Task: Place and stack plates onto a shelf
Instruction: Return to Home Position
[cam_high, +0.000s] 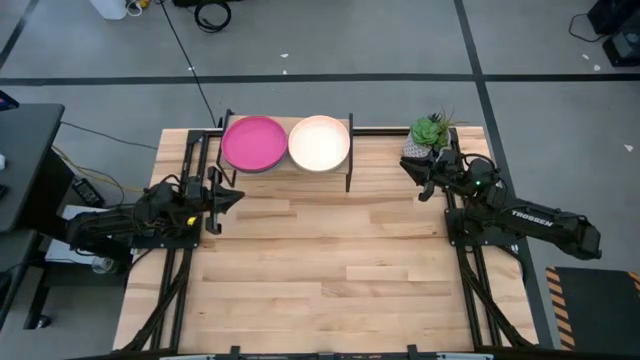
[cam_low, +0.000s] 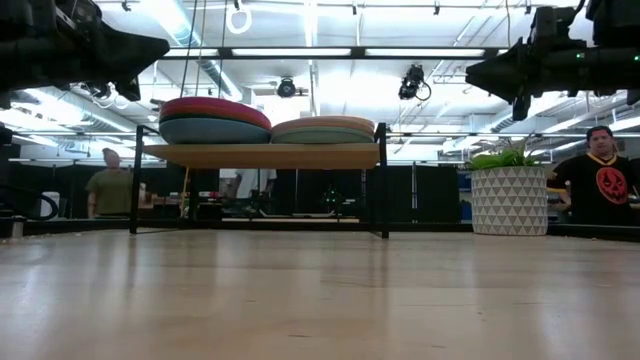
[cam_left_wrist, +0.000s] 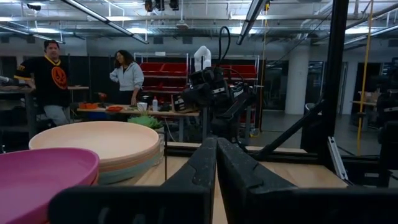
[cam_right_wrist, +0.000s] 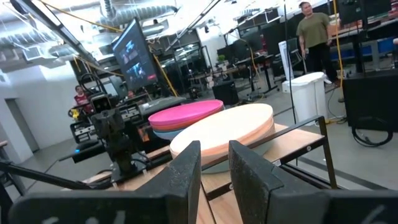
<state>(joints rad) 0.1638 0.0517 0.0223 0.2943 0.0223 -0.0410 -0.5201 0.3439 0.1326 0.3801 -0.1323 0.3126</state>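
Observation:
The shelf (cam_low: 265, 155) stands on its black legs at the table's far edge, near the middle. Two stacks of plates rest on its wooden top: the left stack topped by the magenta plate (cam_high: 254, 143), the right stack topped by the cream-white plate (cam_high: 319, 143). The plates underneath show only as rims in the low view. My left gripper (cam_high: 232, 197) hovers shut above the table, near and left of the shelf. My right gripper (cam_high: 410, 170) hovers to the shelf's right, its fingers slightly open (cam_right_wrist: 214, 149). Neither gripper holds anything.
A potted green plant in a patterned white pot (cam_high: 428, 135) stands at the far right of the table, close behind my right gripper. Bare tabletop (cam_high: 330, 270) stretches from the shelf to the near edge. People stand in the room beyond the table (cam_low: 600, 175).

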